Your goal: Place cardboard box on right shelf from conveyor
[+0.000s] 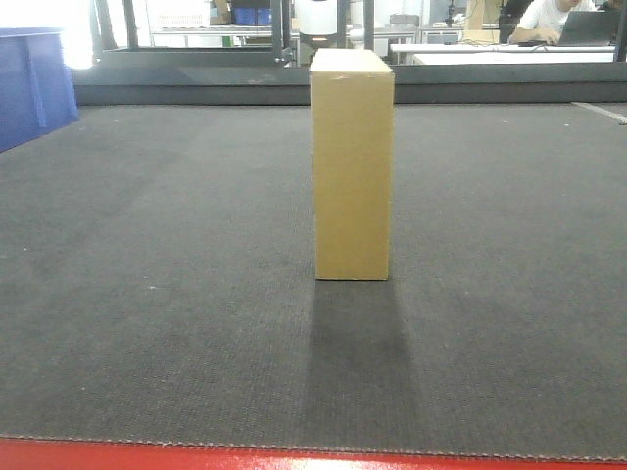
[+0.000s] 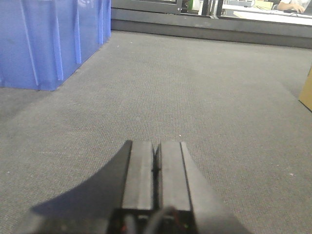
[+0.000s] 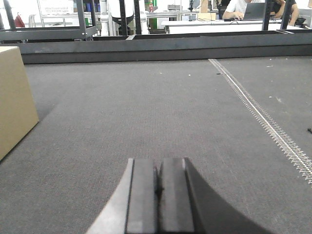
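Observation:
The tan cardboard box [image 1: 353, 164] stands upright on end in the middle of the dark grey conveyor [image 1: 157, 294], whose red front edge runs along the bottom of the front view. A corner of the cardboard box [image 2: 307, 90] shows at the right edge of the left wrist view, and its side [image 3: 14, 97] fills the left edge of the right wrist view. My left gripper [image 2: 156, 144] is shut and empty over the belt, left of the box. My right gripper [image 3: 158, 161] is shut and empty, right of the box. The right shelf is out of view.
A blue plastic bin [image 1: 34, 83] stands on the belt at the far left, close ahead of the left gripper [image 2: 53, 41]. A stitched belt seam [image 3: 263, 117] runs diagonally on the right. Beyond the belt's far rail [image 1: 313, 88] are desks and seated people.

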Available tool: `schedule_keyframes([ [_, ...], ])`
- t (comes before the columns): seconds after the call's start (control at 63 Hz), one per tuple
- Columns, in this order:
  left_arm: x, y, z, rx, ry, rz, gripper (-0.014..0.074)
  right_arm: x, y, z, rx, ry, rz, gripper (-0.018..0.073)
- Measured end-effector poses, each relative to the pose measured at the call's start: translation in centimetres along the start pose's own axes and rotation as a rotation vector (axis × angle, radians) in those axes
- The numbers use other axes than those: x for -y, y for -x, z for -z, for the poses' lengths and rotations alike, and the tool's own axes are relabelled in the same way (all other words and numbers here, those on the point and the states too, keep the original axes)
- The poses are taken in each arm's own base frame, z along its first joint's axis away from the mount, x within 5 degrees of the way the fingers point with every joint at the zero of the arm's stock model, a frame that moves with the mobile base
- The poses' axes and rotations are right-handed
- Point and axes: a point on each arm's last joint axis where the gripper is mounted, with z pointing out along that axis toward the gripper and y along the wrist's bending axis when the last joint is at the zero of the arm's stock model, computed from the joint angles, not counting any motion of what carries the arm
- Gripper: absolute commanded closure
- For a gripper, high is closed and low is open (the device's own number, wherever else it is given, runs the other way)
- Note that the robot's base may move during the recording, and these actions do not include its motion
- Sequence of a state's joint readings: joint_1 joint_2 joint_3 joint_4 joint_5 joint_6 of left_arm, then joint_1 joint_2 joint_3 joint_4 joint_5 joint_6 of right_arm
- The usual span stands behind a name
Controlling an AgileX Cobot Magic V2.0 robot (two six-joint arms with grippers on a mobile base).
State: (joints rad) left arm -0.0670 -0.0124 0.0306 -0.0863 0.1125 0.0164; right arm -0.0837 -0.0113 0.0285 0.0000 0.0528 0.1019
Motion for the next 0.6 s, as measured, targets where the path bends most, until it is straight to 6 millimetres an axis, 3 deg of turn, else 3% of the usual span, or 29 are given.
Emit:
schedule_keyframes([
  [0.603, 0.00, 0.00, 0.00, 0.000, 0.000, 0.000, 0.0715, 0.00, 0.00, 0.00, 0.000, 0.000, 0.000, 0.0503],
])
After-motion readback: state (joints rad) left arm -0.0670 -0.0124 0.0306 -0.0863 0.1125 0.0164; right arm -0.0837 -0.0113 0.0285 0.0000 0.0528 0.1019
